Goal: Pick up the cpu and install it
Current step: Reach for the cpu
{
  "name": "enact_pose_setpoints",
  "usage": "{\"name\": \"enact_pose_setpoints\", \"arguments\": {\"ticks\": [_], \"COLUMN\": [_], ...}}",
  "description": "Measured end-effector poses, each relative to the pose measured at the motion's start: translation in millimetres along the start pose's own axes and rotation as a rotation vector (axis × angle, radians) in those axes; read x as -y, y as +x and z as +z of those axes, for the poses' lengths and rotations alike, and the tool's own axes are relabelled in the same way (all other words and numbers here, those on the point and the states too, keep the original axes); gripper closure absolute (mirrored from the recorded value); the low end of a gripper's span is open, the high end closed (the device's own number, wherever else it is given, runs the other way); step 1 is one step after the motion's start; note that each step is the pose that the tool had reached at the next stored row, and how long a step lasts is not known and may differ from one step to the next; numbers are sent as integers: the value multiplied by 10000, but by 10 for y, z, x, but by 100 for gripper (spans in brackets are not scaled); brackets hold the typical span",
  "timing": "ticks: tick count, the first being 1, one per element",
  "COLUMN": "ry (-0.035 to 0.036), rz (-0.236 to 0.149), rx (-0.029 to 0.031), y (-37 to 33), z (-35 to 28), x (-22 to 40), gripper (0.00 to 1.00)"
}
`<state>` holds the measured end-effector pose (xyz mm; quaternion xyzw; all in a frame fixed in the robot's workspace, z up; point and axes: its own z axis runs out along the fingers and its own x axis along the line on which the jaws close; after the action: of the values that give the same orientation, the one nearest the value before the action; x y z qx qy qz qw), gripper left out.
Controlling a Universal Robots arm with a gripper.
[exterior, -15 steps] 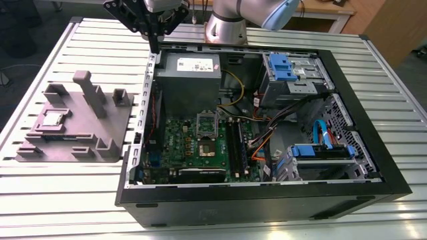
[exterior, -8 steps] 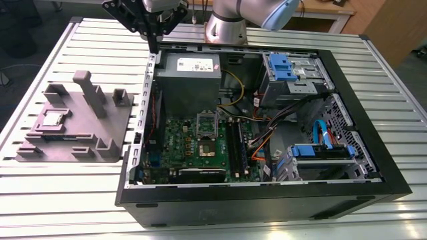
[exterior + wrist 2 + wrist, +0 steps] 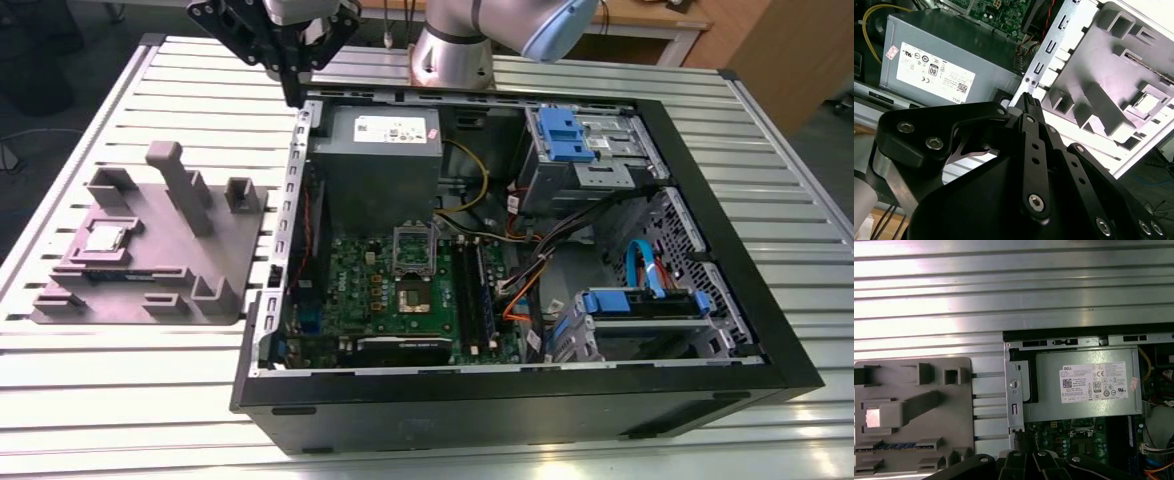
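The gripper (image 3: 291,92) hung over the case (image 3: 534,400), right at its rim on the corner by the power supply (image 3: 376,150). It was clenched on nothing, and in the second wrist view the fingertips (image 3: 1029,99) met in a single point. The cpu (image 3: 107,238) was well apart from them. It lay flat in a pocket of the gray holder (image 3: 220,265), outside the case, off its wall on the exterior view's left. The first wrist view showed the cpu (image 3: 873,417) as a pale square. Inside the case the socket (image 3: 412,297) sat open, its bracket (image 3: 414,245) raised. Trouble, by my reckoning: closed fingers coming down on that chip would shove or scratch it rather than take it. The tall post (image 3: 180,185) beside it could catch a finger. And a thin flat chip gripped off-centre could tilt, land crooked and bend the socket's contacts.
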<state>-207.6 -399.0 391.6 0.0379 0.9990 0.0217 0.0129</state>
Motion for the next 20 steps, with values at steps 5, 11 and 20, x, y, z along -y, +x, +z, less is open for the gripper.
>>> {"name": "enact_pose_setpoints", "arguments": {"ticks": [5, 11, 20], "ry": [-1, 0, 0], "rz": [0, -1, 0], "rx": [1, 0, -2], "y": [24, 43, 89], "z": [1, 1, 3], "x": [1, 3, 7], "gripper": [89, 89, 89]}}
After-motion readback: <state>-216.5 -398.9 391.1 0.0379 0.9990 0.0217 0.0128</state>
